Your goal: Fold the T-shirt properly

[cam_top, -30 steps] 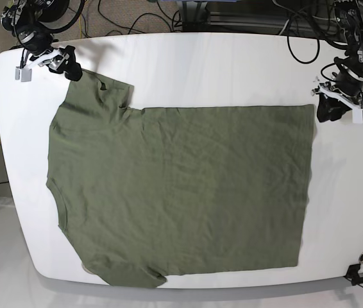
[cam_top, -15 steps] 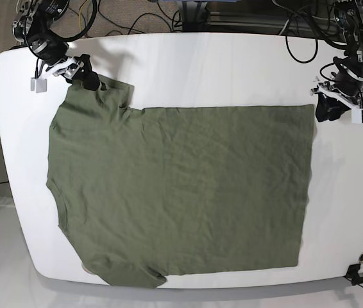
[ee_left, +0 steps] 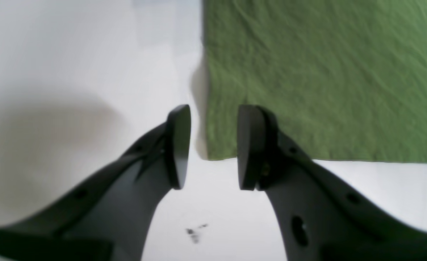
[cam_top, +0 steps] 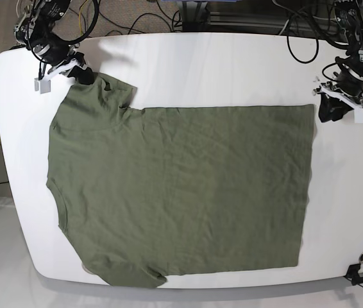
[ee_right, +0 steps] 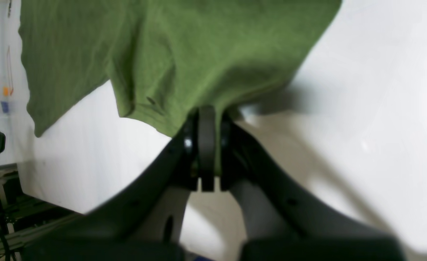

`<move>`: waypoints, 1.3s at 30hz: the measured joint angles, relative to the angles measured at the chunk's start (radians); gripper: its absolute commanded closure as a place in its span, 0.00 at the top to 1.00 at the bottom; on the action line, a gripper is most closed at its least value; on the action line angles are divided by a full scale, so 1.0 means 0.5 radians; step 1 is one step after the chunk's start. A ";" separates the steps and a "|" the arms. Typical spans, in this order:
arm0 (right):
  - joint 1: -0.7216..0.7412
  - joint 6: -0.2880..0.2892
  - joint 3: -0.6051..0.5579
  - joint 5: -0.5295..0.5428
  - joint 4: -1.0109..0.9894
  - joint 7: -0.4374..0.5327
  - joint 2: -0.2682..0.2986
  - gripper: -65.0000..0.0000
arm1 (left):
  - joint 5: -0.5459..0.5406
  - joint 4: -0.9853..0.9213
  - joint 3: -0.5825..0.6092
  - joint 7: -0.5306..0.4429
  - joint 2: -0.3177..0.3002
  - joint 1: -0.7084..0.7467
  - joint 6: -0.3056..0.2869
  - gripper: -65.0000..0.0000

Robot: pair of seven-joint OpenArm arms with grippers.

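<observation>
Black fingers of the right gripper [ee_right: 206,145] pressed together on olive fabric, pinching the edge of a sleeve of the T-shirt [cam_top: 181,192] at the far corner of the garment. Seen from the right wrist: cloth bunched and lifted a little just above the closed jaws, draping away in soft folds over the white table [cam_top: 233,64], with a grey shadow falling beside it. Seen from the base view: that same gripper [cam_top: 82,74] at the upper left, touching the sleeve tip, its arm reaching in from a tangle of dark cables [cam_top: 136,19] beyond the table's edge.

Left gripper [ee_left: 213,146] parted, nothing between the pads (a clear strip of white tabletop shows in the gap), hovering just off the hem corner of the shirt. One finger over bare table, the other overlapping the green cloth in the wrist view; contact with the fabric cannot be told. A small dark smudge [ee_left: 195,232] on the table below the fingers. In the base view, the same gripper [cam_top: 332,106] at the right, just beside the straight hem edge.

Spread flat across most of the table otherwise: olive-green, slightly wrinkled, hem toward the right side of the base view, neck and sleeves toward the left, the near sleeve lying at the table's front edge.
</observation>
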 measured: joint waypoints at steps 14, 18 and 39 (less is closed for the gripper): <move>-0.016 0.000 0.000 0.000 0.000 0.004 0.005 0.00 | -0.134 -0.512 -0.172 0.210 0.001 -0.173 -0.305 0.31; -0.017 -0.001 0.000 -0.001 0.000 0.005 0.006 0.00 | -0.157 -0.625 -0.167 0.204 0.015 -0.203 -0.390 0.31; -0.028 0.000 0.000 0.000 0.000 0.005 0.006 0.00 | -0.244 -0.825 -0.082 0.252 0.126 -0.433 -0.582 0.66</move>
